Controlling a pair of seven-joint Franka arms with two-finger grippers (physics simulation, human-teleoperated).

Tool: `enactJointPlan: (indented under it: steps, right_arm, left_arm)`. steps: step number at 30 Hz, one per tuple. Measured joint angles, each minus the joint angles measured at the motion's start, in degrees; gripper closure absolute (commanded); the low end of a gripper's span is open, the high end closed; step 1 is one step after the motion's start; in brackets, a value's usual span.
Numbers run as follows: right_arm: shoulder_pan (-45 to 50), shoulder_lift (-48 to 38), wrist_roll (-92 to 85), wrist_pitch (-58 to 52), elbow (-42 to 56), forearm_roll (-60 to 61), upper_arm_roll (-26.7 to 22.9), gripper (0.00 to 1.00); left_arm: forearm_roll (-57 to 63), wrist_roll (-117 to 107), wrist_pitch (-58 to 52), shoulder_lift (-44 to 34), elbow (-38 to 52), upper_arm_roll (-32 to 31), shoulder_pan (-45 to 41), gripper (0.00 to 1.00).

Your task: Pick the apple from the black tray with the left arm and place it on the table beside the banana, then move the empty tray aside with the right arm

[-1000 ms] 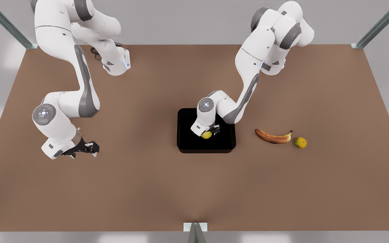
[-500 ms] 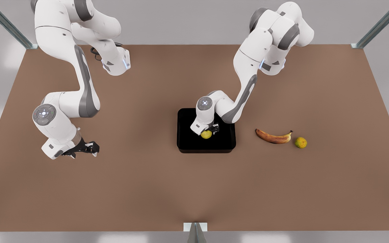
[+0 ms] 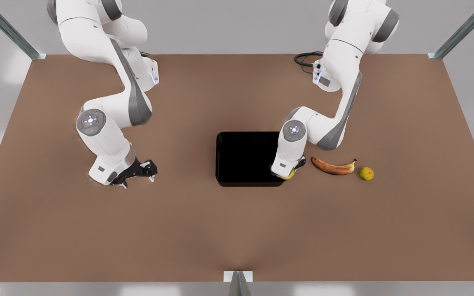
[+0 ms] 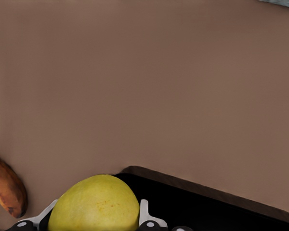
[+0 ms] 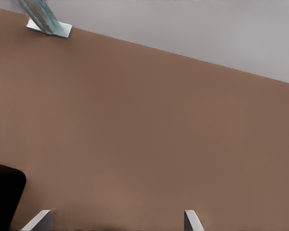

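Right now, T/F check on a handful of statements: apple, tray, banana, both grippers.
1. The left gripper is shut on the apple. True.
2. The apple lies on the black tray's floor. False: it is held at the tray's corner nearest the banana.
3. The right gripper is open over the table. True.
4. The banana is inside the tray. False: it lies on the table, beside a mottled fruit.

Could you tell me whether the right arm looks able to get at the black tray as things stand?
Probably yes. The right gripper, fingers open, hovers over bare table with nothing before the black tray. The left gripper, holding the apple, is over the tray's far edge.
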Motion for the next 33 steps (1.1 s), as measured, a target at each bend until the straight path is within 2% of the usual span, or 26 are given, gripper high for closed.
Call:
enactJointPlan:
  steps: [3, 9, 10, 11, 16, 18, 19, 21, 24, 28, 33]
  right_arm:
    - [2.37, 3.17, 5.98, -3.29, 4.67, -0.02, 7.59, 0.00]
    - [8.94, 15.00, 21.18, -6.24, 16.75, -0.27, 9.33, 0.00]
    - [9.92, 15.68, 23.80, -6.57, 17.92, -0.30, 9.38, 0.00]
    - [11.11, 16.03, 26.38, -6.88, 18.46, -0.35, 9.50, 0.00]
    - [13.65, 16.26, 36.97, -8.03, 14.53, -1.65, 9.74, 0.01]
    - [13.48, 16.30, 40.28, -8.29, 11.99, -2.17, 9.66, 0.01]
    - [13.34, 16.34, 41.75, -8.38, 11.15, -2.35, 9.56, 0.01]
    - [12.98, 16.41, 44.37, -8.45, 9.91, -2.58, 9.35, 0.01]
    - [12.95, 17.60, 47.84, -8.16, 9.44, -2.77, 9.29, 0.01]
    - [13.55, 19.81, 51.76, -7.39, 9.33, -3.02, 9.45, 0.02]
    - [14.11, 21.23, 55.31, -5.53, 6.97, -5.33, 9.54, 0.02]
  left_arm:
    - [-0.19, 4.13, -2.78, 0.92, 0.54, 0.04, 6.96, 0.24]
    - [-0.37, 12.68, -1.98, 10.19, 3.95, -0.02, 14.65, 0.23]
    - [-0.43, 13.99, -1.52, 11.25, 4.39, -0.03, 15.26, 0.20]
    - [-0.50, 15.26, -1.12, 11.80, 4.61, -0.03, 15.53, 0.00]
    - [-0.33, 20.62, 0.08, 11.91, 4.91, -0.12, 15.62, 0.00]
    - [-0.93, 22.42, -1.91, 8.30, 10.12, -0.27, 15.83, 0.00]
    - [-2.56, 23.71, -4.71, 5.53, 14.28, -0.10, 15.95, 0.00]
    - [-6.25, 27.09, -9.99, -1.87, 16.88, 0.38, 18.00, 0.00]
    - [-10.59, 31.73, -12.70, -13.08, 8.28, 1.23, 19.32, 0.00]
    - [-11.43, 36.88, -15.30, -15.68, 7.31, 2.28, 21.07, 0.00]
    - [-11.16, 41.85, -17.57, -14.38, 8.41, 3.83, 20.90, 0.00]
